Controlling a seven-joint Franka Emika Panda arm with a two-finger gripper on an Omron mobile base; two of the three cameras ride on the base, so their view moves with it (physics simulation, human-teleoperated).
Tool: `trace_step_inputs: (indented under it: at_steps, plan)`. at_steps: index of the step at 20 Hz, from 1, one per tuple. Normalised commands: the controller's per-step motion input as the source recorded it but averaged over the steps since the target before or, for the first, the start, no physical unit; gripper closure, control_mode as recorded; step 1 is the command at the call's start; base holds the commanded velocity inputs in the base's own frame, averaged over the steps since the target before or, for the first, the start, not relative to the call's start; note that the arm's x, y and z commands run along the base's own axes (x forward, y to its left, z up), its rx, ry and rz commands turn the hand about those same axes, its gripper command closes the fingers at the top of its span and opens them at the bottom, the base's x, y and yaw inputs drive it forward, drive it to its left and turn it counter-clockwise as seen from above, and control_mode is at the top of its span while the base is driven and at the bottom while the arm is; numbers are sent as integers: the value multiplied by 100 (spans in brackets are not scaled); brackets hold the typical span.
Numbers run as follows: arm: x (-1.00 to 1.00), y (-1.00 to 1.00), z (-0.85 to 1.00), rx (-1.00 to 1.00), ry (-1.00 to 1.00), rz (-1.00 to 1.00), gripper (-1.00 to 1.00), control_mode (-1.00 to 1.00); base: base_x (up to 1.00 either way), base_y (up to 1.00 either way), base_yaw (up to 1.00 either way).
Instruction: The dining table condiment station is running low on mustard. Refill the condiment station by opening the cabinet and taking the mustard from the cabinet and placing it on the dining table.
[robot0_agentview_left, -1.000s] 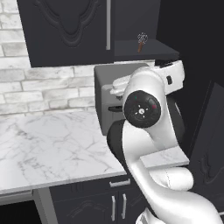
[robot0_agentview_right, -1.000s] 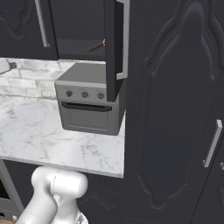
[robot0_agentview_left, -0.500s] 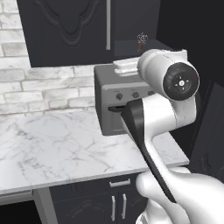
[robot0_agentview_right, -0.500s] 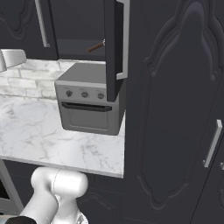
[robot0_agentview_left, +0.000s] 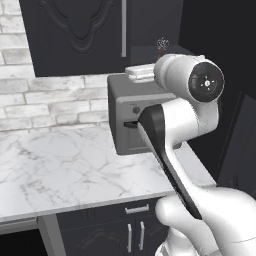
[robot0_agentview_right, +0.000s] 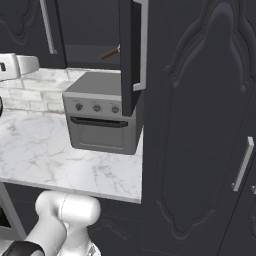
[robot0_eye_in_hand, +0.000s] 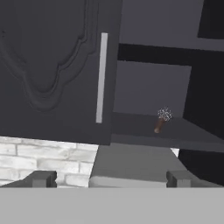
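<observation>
Cabinet (robot0_eye_in_hand: 57, 70): right door is standing open, left door w/ silver bar handle (robot0_eye_in_hand: 101, 78) staying shut. No mustard visible inside; a small brown item (robot0_eye_in_hand: 160, 124) is lying on the bottom shelf. Grey toaster oven (robot0_agentview_right: 102, 119) is sitting right below on the marble counter (robot0_agentview_left: 65, 170), against the brick wall (robot0_agentview_left: 45, 105). Gripper (robot0_eye_in_hand: 109, 178) is pointing up at the open side, fingers spread wide, holding nothing.

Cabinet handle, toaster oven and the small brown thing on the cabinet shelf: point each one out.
cabinet handle (robot0_eye_in_hand: 101, 78): hand view, middle of the silver bar.
toaster oven (robot0_agentview_right: 102, 131): right base view, front door panel.
small brown thing (robot0_eye_in_hand: 160, 124): hand view, its brown body on the shelf.
</observation>
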Motion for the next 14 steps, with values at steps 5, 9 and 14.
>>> trace_step_inputs:
  at_steps: [5, 9, 14]
  plan:
    - [49, 7, 11, 7, 0, 5, -100, -100, 0, 0, 0]
    - [63, 19, 26, 1, 0, -5, -100, -100, 0, 0, 0]
    - [63, 19, 35, -1, 0, -18, -100, -100, 0, 0, 0]
